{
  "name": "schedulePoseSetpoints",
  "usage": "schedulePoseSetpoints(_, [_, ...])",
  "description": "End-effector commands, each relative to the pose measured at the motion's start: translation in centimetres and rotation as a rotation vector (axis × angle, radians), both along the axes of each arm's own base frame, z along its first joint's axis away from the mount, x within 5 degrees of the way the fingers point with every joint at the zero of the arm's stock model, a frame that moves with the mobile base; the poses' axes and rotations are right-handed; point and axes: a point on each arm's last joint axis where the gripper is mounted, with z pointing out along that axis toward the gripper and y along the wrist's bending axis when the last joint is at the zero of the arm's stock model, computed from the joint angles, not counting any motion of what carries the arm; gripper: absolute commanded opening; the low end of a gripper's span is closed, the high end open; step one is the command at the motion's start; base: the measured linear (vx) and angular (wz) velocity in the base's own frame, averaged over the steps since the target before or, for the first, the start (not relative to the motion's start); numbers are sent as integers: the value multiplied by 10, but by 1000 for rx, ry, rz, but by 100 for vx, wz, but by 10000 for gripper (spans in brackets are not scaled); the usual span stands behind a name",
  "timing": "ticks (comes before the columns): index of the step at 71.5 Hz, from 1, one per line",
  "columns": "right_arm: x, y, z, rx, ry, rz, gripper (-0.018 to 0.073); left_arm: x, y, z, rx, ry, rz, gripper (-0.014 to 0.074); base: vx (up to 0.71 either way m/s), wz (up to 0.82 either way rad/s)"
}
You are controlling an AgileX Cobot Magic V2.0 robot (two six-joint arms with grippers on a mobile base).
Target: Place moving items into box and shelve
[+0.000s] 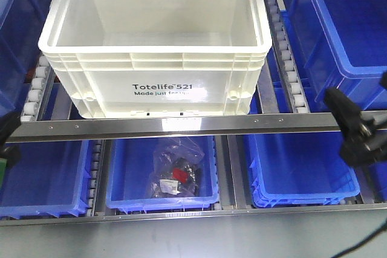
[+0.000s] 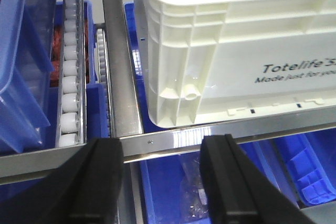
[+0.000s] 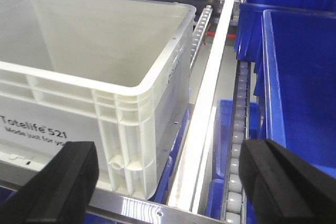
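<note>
- Both grippers are hanging released: the left gripper (image 2: 160, 182) is showing two spread black fingers with nothing between them in its wrist view, and the right gripper (image 3: 170, 182) is doing the same in its own view.
- From the front camera, the right gripper is appearing only as a dark shape at 3 o'clock, while the left one is barely peeking in at 9 o'clock.
- Sitting on the roller shelf (image 1: 290, 70) behind a metal rail (image 1: 181, 126), the white box (image 1: 157, 58) is filling the 12 o'clock area.
- The front view is revealing the lower blue bin (image 1: 163, 176) at 6 o'clock, holding a clear bag (image 1: 175, 170) of dark parts.
- The right wrist view is looking deep into the box; no balls are showing in the part visible.
</note>
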Motion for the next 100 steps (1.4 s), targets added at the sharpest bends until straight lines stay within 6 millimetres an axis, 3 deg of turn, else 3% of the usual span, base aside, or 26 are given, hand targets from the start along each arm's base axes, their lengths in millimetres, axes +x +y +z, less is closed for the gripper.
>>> schedulePoseSetpoints(1, [-12, -6, 10, 32, -116, -19, 589, -13, 1, 16, -31, -131, 6, 440, 0, 0])
schedulePoseSetpoints(12, [-27, -11, -2, 40, -180, -32, 589, -37, 4, 30, -16, -285, 0, 440, 0, 0])
schedulePoseSetpoints(23, [-21, -13, 1, 36, -253, -62, 589, -37, 3, 30, 12, -288, -9, 440, 0, 0])
schedulePoseSetpoints(45, [-13, -11, -2, 28, -231, -69, 580, -36, 3, 29, 5, -272, -10, 435, 0, 0])
schedulePoseSetpoints(53, [-13, -11, -3, 27, -228, -69, 440, -36, 3, 28, 5, -268, -11, 314, 0, 0])
schedulePoseSetpoints(60, [-13, -11, -3, 27, -228, -69, 158, -36, 3, 28, 6, -265, -12, 48, 0, 0])
schedulePoseSetpoints(64, [-13, -11, -2, 27, -228, -69, -24, -36, 3, 28, 6, -268, -11, -29, 0, 0])
schedulePoseSetpoints(100, [-13, -11, -3, 33, -222, -69, -15, -37, 2, 24, 10, -216, -22, -28, 0, 0])
